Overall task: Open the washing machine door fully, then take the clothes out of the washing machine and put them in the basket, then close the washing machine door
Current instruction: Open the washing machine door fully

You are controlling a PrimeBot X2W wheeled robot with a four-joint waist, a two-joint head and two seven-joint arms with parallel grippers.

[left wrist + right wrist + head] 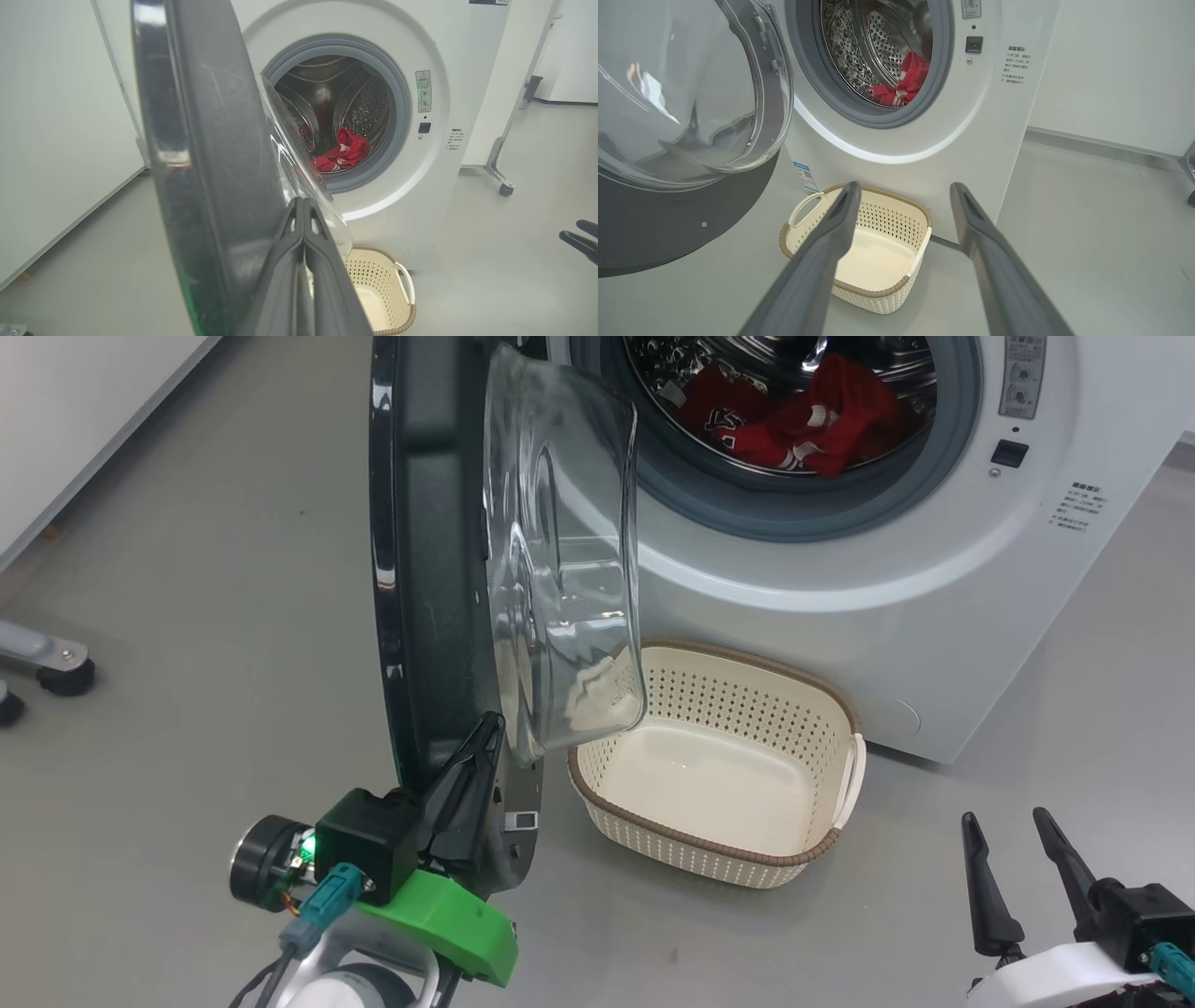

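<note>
The washing machine (934, 579) stands with its door (429, 569) swung out, edge-on to me, the glass bowl facing right. Red clothes (803, 425) lie in the steel drum, also seen as clothes (345, 151) and clothes (906, 79). The cream basket (728, 695) sits on the floor before the machine, nothing in it. My left gripper (485, 726) is shut, its tips resting against the door's inner face beside the glass; in the left wrist view the left gripper (301, 201) meets the door (210, 140). My right gripper (1004, 819) is open, right of the basket, holding nothing.
Grey floor runs all around. A white panel (75, 411) lines the left side, with caster feet (56, 667) near it. A metal stand leg with a caster (502, 182) stands to the right of the machine. The right gripper (905, 186) looks toward the basket (878, 219).
</note>
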